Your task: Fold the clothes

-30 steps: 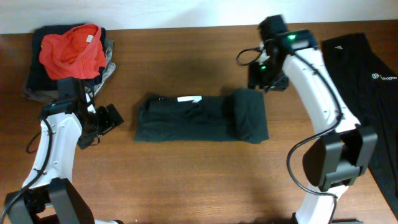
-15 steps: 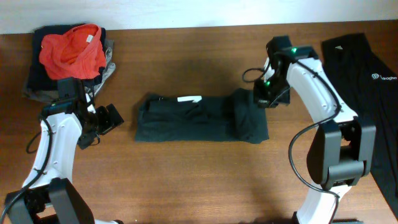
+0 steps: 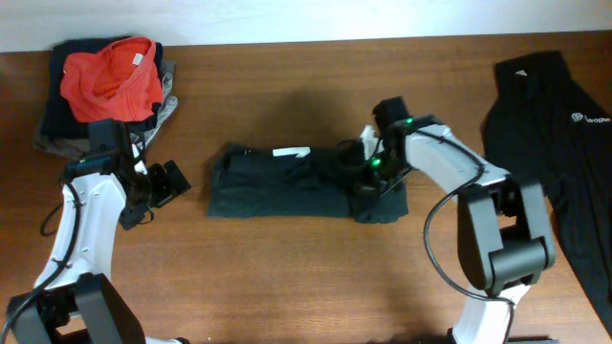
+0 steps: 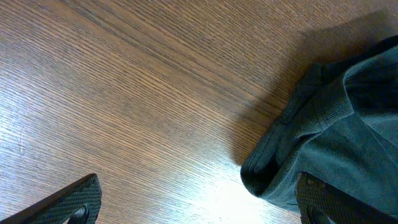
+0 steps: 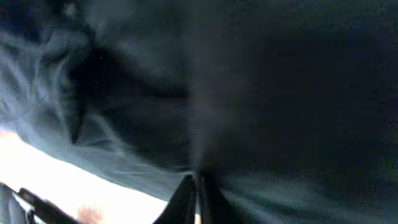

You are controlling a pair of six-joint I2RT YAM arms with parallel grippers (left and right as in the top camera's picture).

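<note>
Shirt in hand: the folded black shirt [image 3: 287,182] lies as a long bundle in the middle of the table [image 3: 287,287], its white neck label [image 3: 290,151] showing on the far edge.
Right gripper [image 3: 371,170]: down on the right end of that bundle. In the wrist view its jaws are together with dark cloth right at the tips, so I judge it has a thin pinch of fabric.
Left gripper [image 3: 170,182]: just left of the bundle, apart from it, jaws wide apart and holding nothing.
Other clothes: a second black shirt [image 3: 555,162] lies spread flat at the right edge, and a heap [image 3: 57,129] topped by a red garment [image 3: 110,76] sits at the far left corner.
Handling: soft, light and limp. It will sag and drag, not hold a shape, and stacked layers may slide over one another on the smooth wood.
Where to grip: at an edge or corner of the top layer, pinching few layers so the fold beneath stays put.
Risk: one pinch point may bunch the cloth and spoil the crease.
</note>
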